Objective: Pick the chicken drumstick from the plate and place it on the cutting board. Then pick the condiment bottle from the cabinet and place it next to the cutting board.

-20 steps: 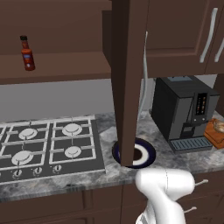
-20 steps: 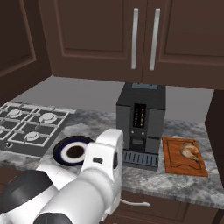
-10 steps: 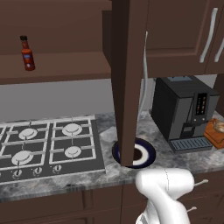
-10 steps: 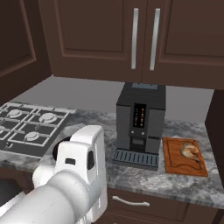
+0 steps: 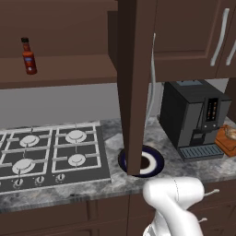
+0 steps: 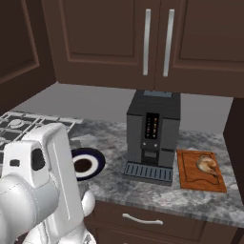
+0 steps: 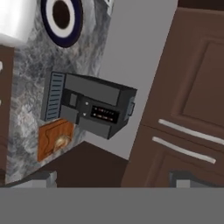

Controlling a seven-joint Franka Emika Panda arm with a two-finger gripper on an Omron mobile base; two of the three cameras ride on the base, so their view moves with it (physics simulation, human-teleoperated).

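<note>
With the drumstick (image 6: pixel 208 164) already lying on the cutting board (image 6: pixel 200 171) at the right end of the counter, the plate (image 5: pixel 156 162) by the stove is bare, so I'd call the first half done. What's left is the bottle (image 5: pixel 28 56): it stands upright on the cabinet shelf (image 5: pixel 60 69), far left, above the stove (image 5: pixel 50 154) and well apart from everything else. The open cabinet door (image 5: pixel 133 83) hangs edge-on between the shelf and the coffee machine (image 6: pixel 152 136). Gripper fingers (image 7: pixel 43 178) are spread wide, nothing between them, and the hand camera looks right, toward the coffee machine and board. So the target lies up and to the left, opposite to where the hand is aimed. Bottle's long axis is vertical; a side-on grasp around the body seems right.
</note>
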